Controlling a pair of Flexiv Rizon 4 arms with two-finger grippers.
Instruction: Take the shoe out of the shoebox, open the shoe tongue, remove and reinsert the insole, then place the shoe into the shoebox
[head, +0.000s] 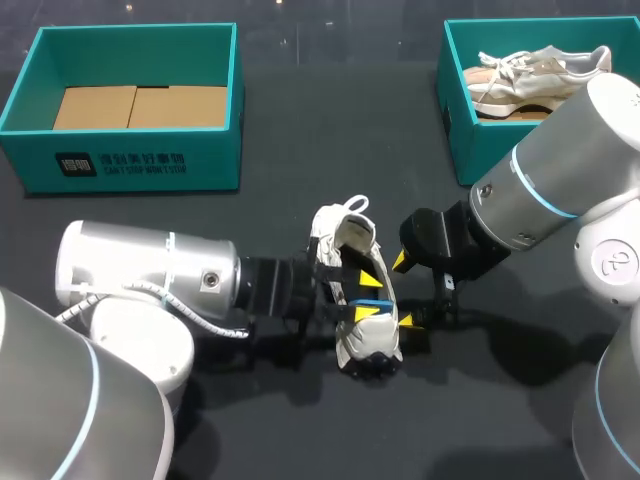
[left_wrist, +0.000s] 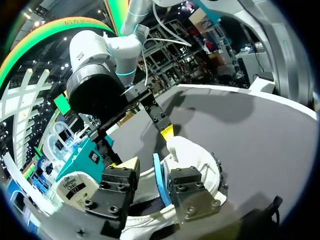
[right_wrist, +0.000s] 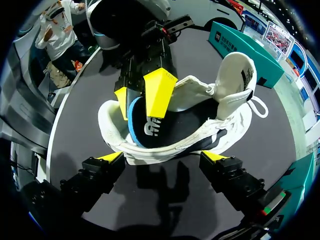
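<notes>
Left claw (head: 370, 295) is clamped on the blue insole (right_wrist: 134, 122) inside the white shoe (head: 345, 235), which lies mid-counter (head: 300, 120). Right claw (head: 405, 292), fingers apart, sits at the shoe's 3 o'clock. A box (head: 130, 160) stands at 11 o'clock, a second box (head: 455, 120) at 1 o'clock.
</notes>
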